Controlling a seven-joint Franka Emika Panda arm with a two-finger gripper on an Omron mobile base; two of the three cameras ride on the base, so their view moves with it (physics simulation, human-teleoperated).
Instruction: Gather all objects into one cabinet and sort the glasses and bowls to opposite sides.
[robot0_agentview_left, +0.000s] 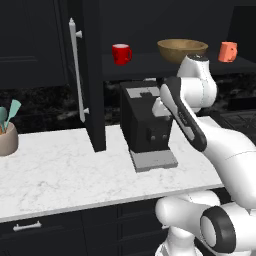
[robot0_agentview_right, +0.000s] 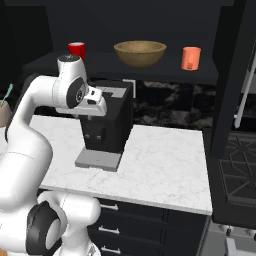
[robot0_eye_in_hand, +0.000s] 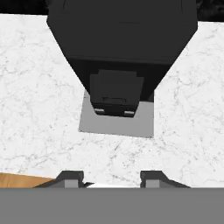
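Fingers (robot0_eye_in_hand: 112, 178) parted, empty, above coffee machine (robot0_agentview_left: 146, 120) on counter (robot0_agentview_left: 60, 170). Behind and above machine, cabinet (robot0_agentview_left: 92, 75) shelf carries three objects: one red mug (robot0_agentview_left: 121, 53), one wooden bowl (robot0_agentview_left: 182, 50), one coral mug (robot0_agentview_left: 227, 51).

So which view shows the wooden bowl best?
The right base view: the wooden bowl sits unobstructed on the cabinet shelf, rim and side fully visible. In the left base view the bowl is partly covered by the arm's white joint.
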